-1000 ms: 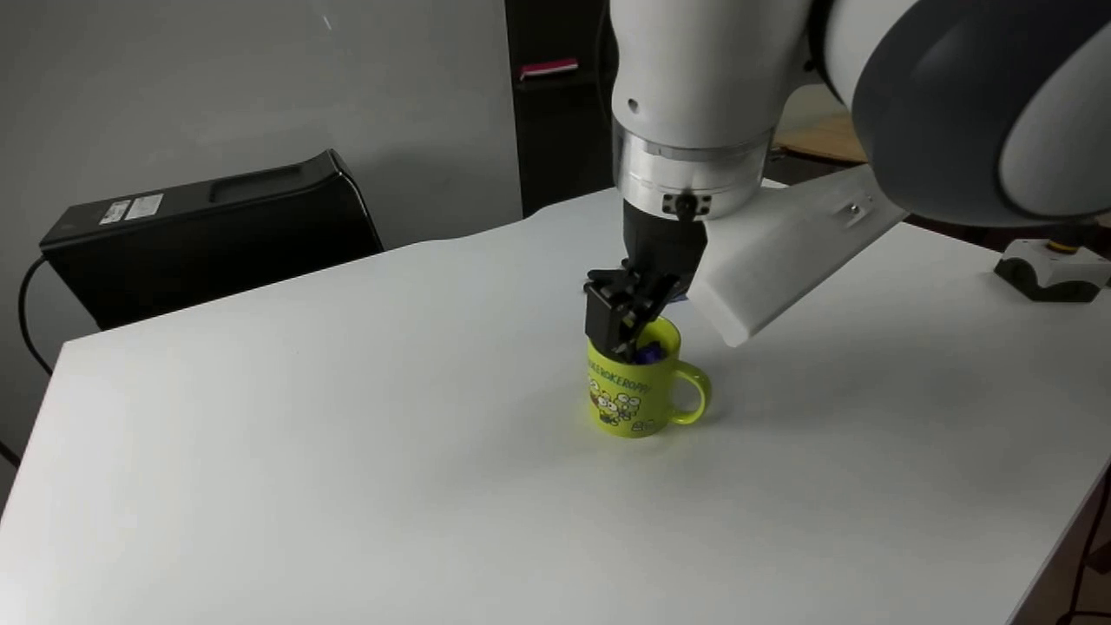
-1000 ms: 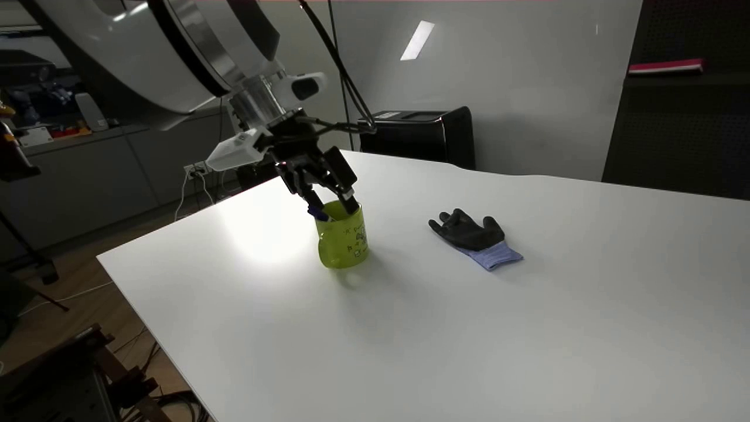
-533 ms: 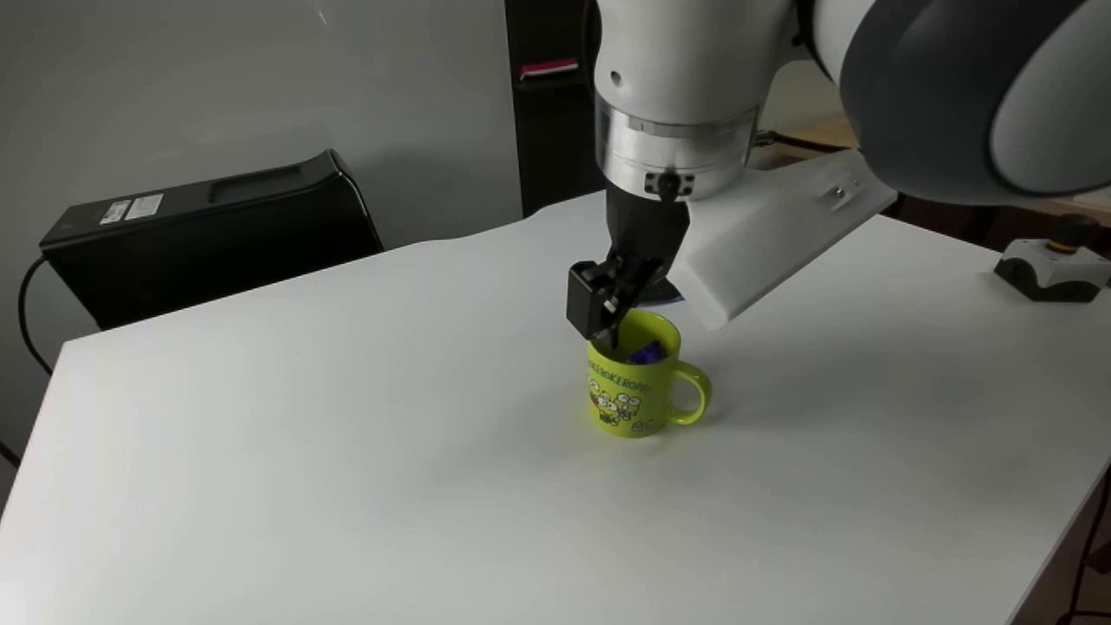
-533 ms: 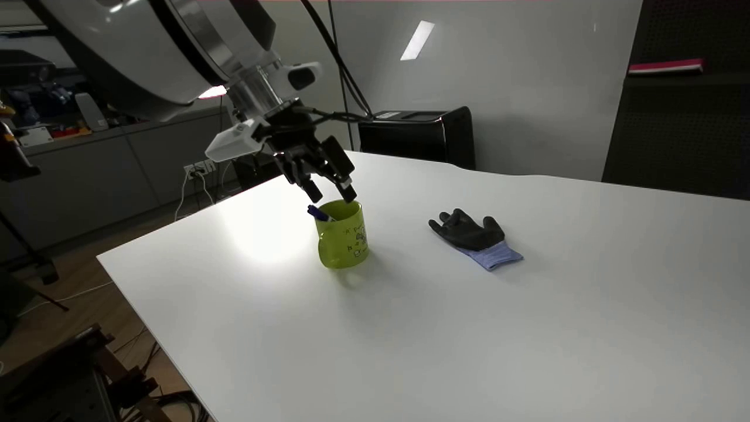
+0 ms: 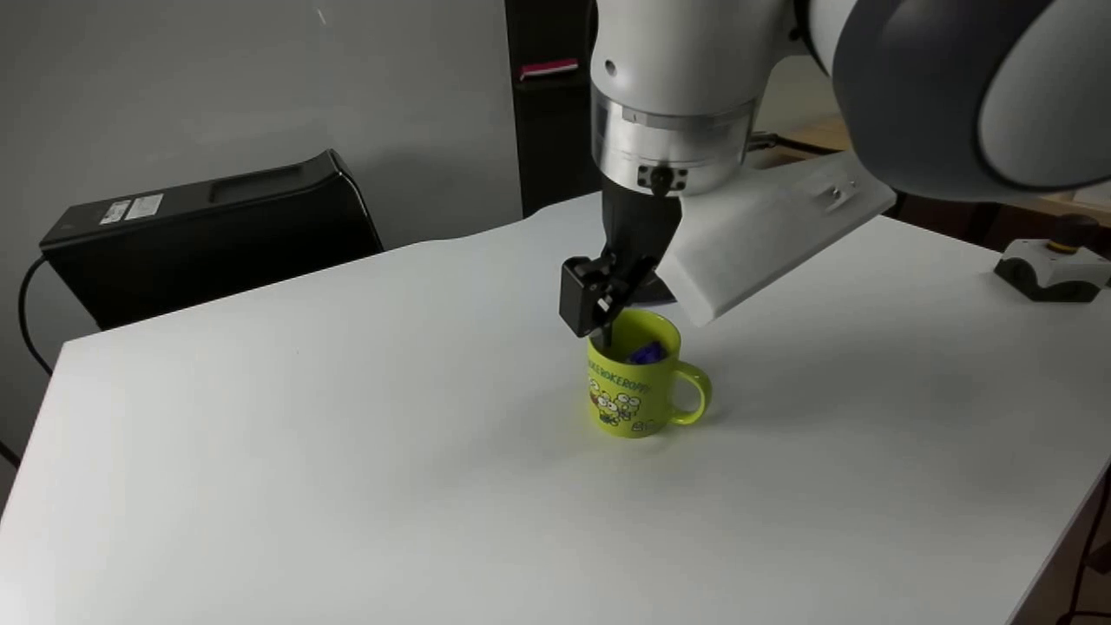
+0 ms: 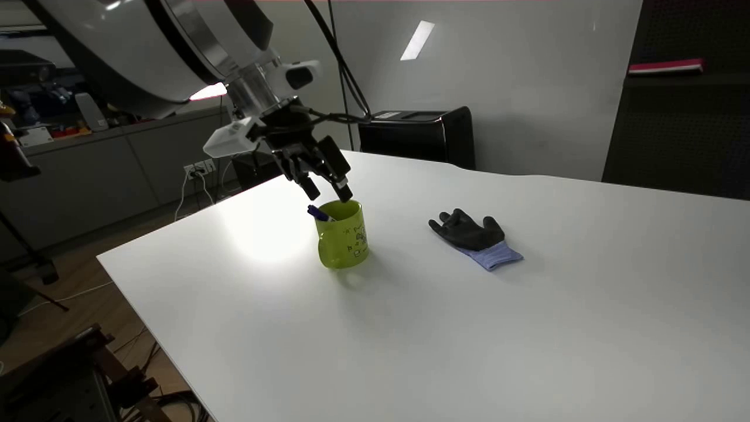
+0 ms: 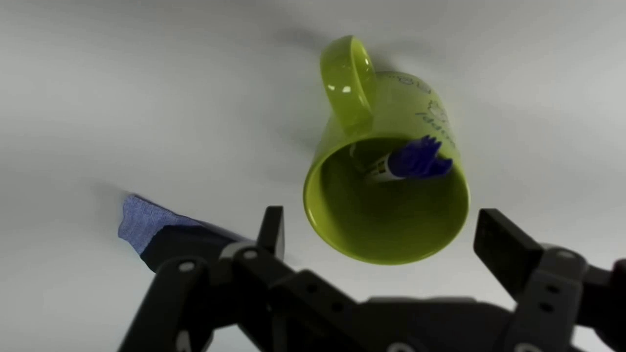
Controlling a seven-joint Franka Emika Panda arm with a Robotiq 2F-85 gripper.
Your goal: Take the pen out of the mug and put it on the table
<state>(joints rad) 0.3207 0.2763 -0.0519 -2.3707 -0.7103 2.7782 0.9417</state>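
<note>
The yellow-green mug [image 5: 632,401] stands upright on the white table [image 5: 347,451]; it also shows in an exterior view [image 6: 343,245] and the wrist view [image 7: 398,110]. The pen, with a dark blue cap and a white barrel, leans in the mug near the handle side. Its cap shows in both exterior views, as the blue pen [image 6: 319,213] and the pen [image 5: 648,352], and as the pen [image 7: 415,159] in the wrist view. Its lower end is hidden. My gripper [image 6: 328,193] is open and empty just above the rim; the fingers [image 7: 381,232] stand wide apart, away from the pen.
A black glove with a blue cuff [image 6: 471,234] lies on the table beside the mug; it also shows in the wrist view [image 7: 151,225]. A black box-shaped device [image 5: 217,234] stands at the table's far edge. A stop button box [image 5: 1055,269] sits at one side.
My gripper has risen from the mug's rim to just above it and shifted slightly left in both exterior views. It stays open. The mug and pen have not visibly moved.
</note>
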